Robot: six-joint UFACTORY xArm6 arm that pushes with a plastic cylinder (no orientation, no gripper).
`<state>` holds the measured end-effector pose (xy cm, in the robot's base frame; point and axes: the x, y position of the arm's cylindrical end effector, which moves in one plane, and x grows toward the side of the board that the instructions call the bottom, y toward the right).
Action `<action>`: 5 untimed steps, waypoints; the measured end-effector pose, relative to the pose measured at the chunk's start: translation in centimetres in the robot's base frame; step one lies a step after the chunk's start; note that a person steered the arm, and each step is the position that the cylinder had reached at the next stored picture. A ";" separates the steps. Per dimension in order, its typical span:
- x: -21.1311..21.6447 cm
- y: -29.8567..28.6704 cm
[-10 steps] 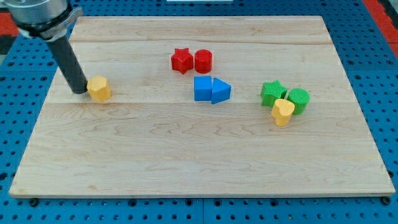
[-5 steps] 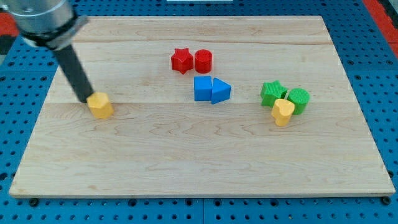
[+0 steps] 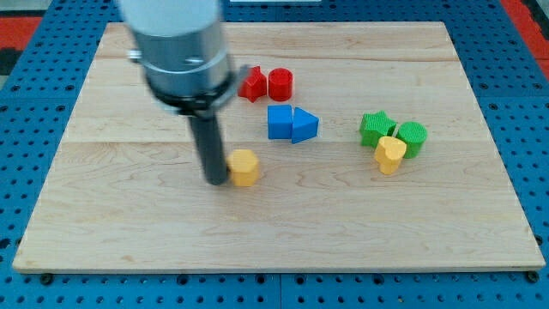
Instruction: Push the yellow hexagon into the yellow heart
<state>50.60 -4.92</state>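
Note:
The yellow hexagon [image 3: 245,166] lies on the wooden board [image 3: 274,232] a little left of centre. My tip [image 3: 214,181] touches its left side. The yellow heart [image 3: 390,154] lies at the view's right, well apart from the hexagon, touching a green star [image 3: 375,128] and a green cylinder [image 3: 412,137] above it.
A blue cube [image 3: 280,122] and a blue triangle [image 3: 304,125] sit together just above and right of the hexagon. A red star [image 3: 252,83] and a red cylinder [image 3: 280,84] sit near the view's top, partly behind the arm.
My tip and the yellow hexagon have moved far to the right and slightly down, from the board's left side to near its centre. The other blocks have not moved.

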 end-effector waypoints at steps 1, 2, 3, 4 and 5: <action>-0.6 4.5; -2.0 5.3; -2.2 3.6; -3.7 4.1; -4.2 8.9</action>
